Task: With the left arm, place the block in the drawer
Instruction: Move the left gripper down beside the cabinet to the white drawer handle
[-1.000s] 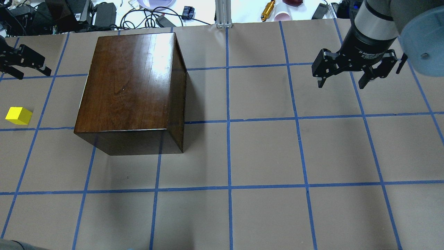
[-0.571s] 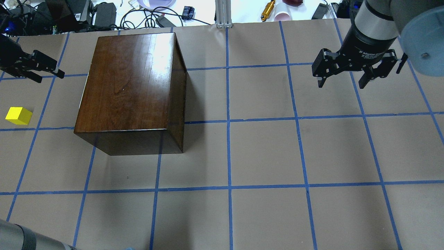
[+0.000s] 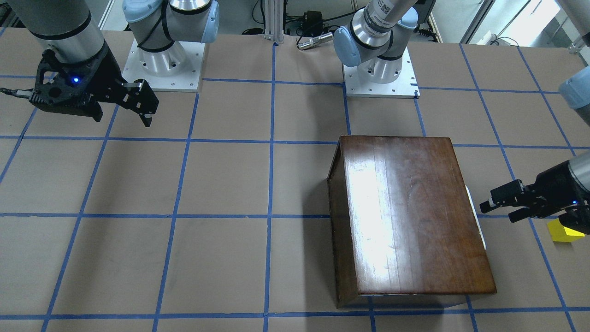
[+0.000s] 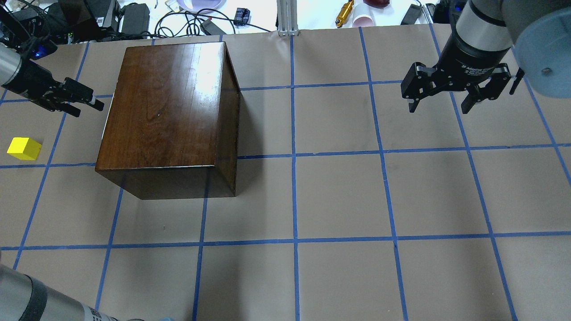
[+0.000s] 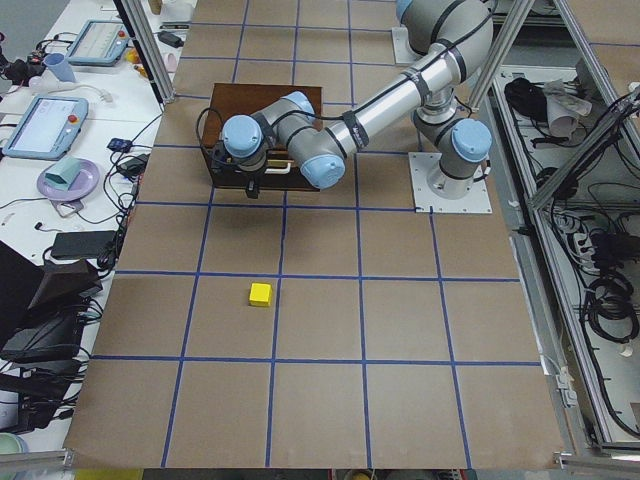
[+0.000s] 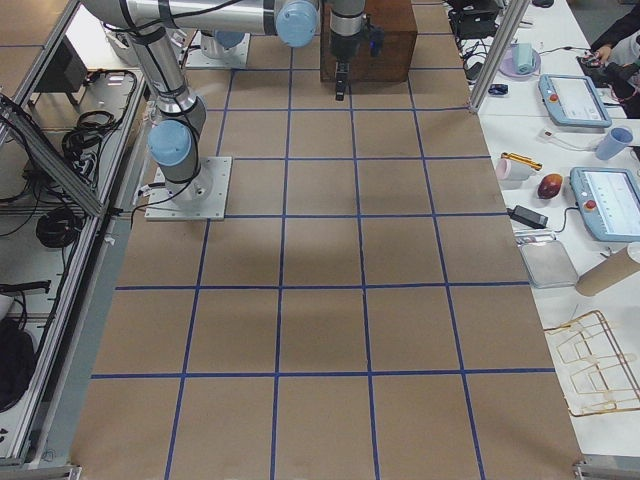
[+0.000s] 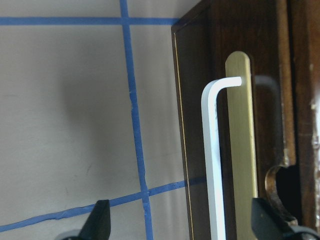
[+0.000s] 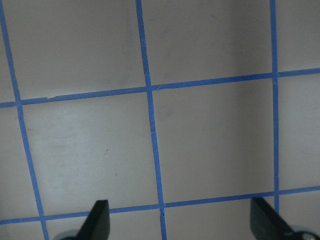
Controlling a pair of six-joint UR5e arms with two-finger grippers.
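The yellow block [image 4: 23, 148] lies on the table left of the dark-brown wooden box [image 4: 169, 107]; it also shows in the front view [image 3: 563, 230] and the left view [image 5: 260, 294]. The drawer is shut in the box: its dark front panel [image 7: 197, 150] and metal pull [image 7: 212, 160] show in the right half of the left wrist view. My left gripper [image 4: 84, 104] is open and empty, pointing at the box's left face, close to the pull and apart from it; the block is to its left. My right gripper [image 4: 439, 109] is open and empty, high at the far right.
Blue tape lines grid the brown table [image 4: 339, 196]. Cables, chargers and small items [image 4: 196, 18] lie beyond the far edge. The left arm's upper link [image 4: 40, 303] crosses the near left corner. The arm bases [image 3: 380, 69] stand at the robot's side.
My left gripper has moved right, toward the box's left face, and a little nearer. The block, the box and the right arm have not moved.
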